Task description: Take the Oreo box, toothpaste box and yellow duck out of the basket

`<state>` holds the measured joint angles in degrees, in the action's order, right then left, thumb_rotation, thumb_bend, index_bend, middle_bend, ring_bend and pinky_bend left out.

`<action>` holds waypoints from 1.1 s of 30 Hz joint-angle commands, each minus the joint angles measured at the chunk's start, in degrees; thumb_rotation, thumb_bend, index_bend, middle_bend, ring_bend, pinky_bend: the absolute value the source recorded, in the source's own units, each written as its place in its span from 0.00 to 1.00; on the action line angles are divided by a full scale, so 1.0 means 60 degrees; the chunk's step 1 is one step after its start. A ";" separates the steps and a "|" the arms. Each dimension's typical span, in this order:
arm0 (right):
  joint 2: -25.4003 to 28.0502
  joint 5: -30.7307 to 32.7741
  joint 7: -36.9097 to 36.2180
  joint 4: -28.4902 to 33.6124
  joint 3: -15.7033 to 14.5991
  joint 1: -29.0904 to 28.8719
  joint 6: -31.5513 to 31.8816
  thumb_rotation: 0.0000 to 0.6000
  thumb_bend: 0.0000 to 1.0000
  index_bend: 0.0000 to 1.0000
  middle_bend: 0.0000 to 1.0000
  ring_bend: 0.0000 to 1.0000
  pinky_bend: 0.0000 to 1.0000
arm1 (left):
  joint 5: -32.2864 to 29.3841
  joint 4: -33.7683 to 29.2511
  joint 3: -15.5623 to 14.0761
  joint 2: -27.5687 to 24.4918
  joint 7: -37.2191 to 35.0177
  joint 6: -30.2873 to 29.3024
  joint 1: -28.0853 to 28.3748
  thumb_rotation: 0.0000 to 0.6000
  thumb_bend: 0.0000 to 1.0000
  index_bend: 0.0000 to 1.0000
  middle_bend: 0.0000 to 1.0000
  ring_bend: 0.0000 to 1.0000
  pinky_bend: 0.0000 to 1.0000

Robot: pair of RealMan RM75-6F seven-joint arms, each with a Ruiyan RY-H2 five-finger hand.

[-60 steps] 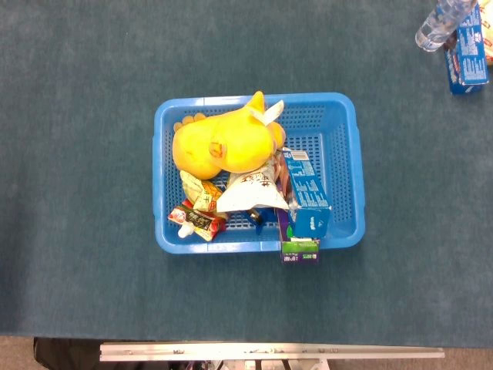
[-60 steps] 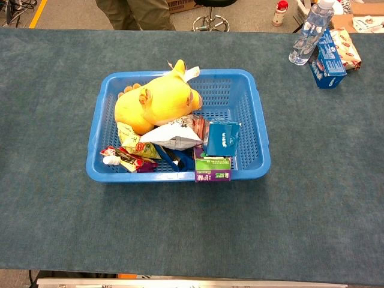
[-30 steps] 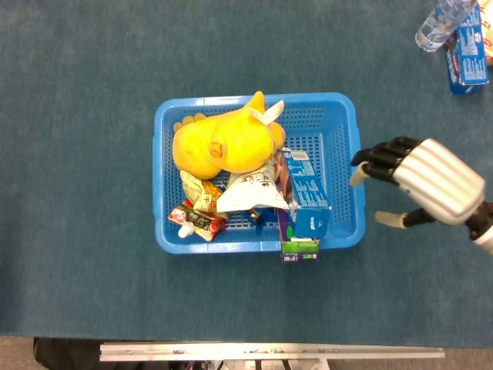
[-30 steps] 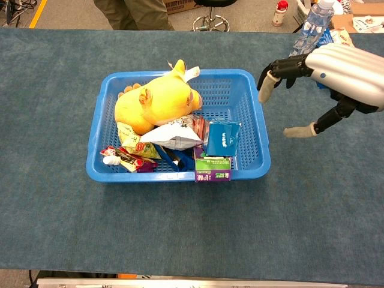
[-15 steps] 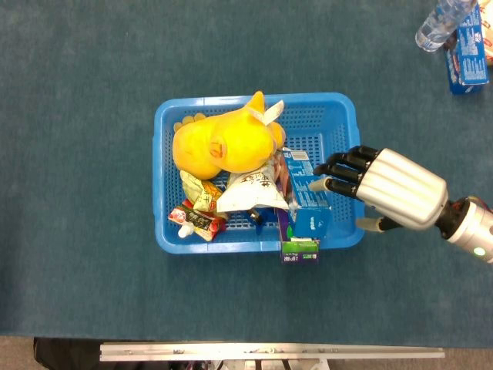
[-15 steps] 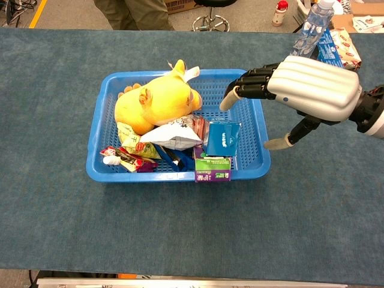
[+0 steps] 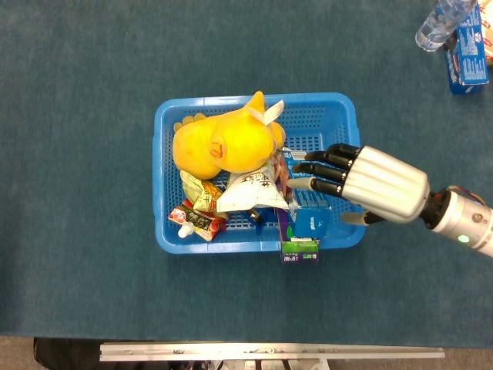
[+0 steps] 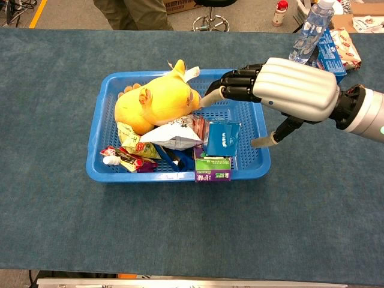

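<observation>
Blue Oreo box (image 7: 308,202) was seen upright in the basket's (image 7: 166,127) right half, long axis twelve-to-six, directly under the right robot hand (image 7: 362,185), which was spread open, nothing held.

Right hand (image 7: 377,183) covers a chunk of the Oreo box (image 7: 311,220) from above, so can't tell if the fingers touch it. The duck (image 8: 157,101) buries the stuff under it. The bottle (image 7: 437,23) is cropped by the top edge.
</observation>
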<state>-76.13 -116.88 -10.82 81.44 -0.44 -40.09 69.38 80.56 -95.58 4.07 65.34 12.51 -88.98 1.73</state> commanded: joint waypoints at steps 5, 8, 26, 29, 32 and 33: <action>-0.0598 -0.0272 -0.1065 -0.1077 -0.0185 -0.0813 0.0210 1.00 0.00 0.15 0.21 0.20 0.37 | -0.0025 0.0014 0.0005 0.0001 -0.0019 0.0025 -0.0005 1.00 0.36 0.31 0.31 0.29 0.51; -0.0800 -0.0273 -0.1370 -0.1439 -0.0232 -0.1022 0.0314 1.00 0.00 0.13 0.21 0.20 0.40 | -0.0029 0.0027 -0.0002 0.0003 0.0001 0.0053 0.0001 1.00 0.36 0.31 0.31 0.29 0.51; -0.1189 0.0133 -0.1986 -0.1762 -0.0676 -0.1446 0.0611 1.00 0.00 0.20 0.33 0.35 0.47 | -0.0041 0.0022 -0.0002 0.0002 0.0037 0.0075 -0.0008 1.00 0.36 0.31 0.31 0.29 0.51; -0.1239 0.0240 -0.1826 -0.1777 -0.0644 -0.1387 0.0775 1.00 0.00 0.30 0.41 0.43 0.50 | -0.0052 0.0022 0.0001 0.0003 0.0041 0.0085 -0.0007 1.00 0.36 0.31 0.31 0.29 0.51; -0.1283 0.0328 -0.1705 -0.1828 -0.0656 -0.1348 0.0846 1.00 0.00 0.40 0.48 0.51 0.52 | -0.0038 0.0011 0.0004 0.0004 0.0051 0.0072 -0.0007 1.00 0.36 0.31 0.31 0.29 0.51; -0.1292 0.0356 -0.1682 -0.1841 -0.0668 -0.1338 0.0850 1.00 0.00 0.43 0.51 0.54 0.53 | -0.0035 0.0016 0.0006 0.0009 0.0051 0.0067 -0.0007 1.00 0.36 0.31 0.31 0.29 0.51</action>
<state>-83.82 -114.82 -20.99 70.45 -4.41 -48.19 74.42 80.34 -95.49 4.11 65.39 12.82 -88.58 1.68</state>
